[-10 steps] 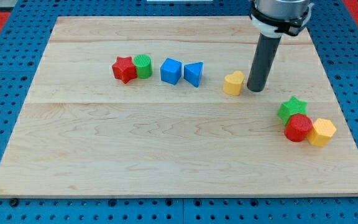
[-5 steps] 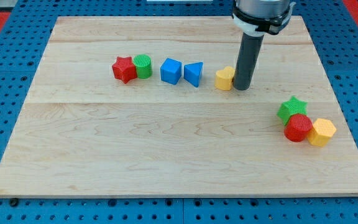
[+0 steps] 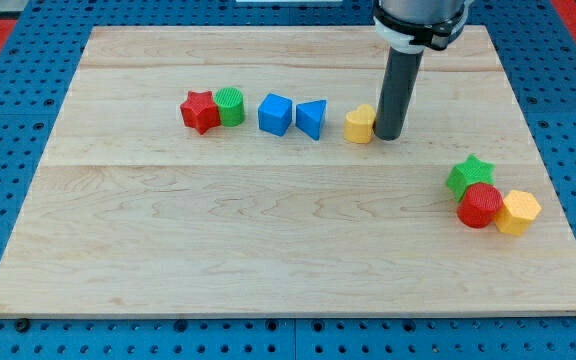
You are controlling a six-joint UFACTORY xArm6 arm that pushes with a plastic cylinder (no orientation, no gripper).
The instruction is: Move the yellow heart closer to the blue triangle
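The yellow heart [image 3: 359,125] lies on the wooden board [image 3: 268,240], a short gap to the right of the blue triangle [image 3: 311,118]. My tip [image 3: 389,136] stands right against the heart's right side, touching it. The rod rises from there to the view's top and hides part of the heart's right edge.
A blue cube [image 3: 275,114] sits left of the triangle. Further left, a red star [image 3: 199,111] touches a green cylinder [image 3: 230,105]. At the right, a green star [image 3: 469,175], a red cylinder [image 3: 481,205] and a yellow hexagon [image 3: 518,212] cluster together.
My tip has moved left and pushed the yellow heart left, toward the blue triangle. Most of the shift came in the first half second. The other blocks have not moved.
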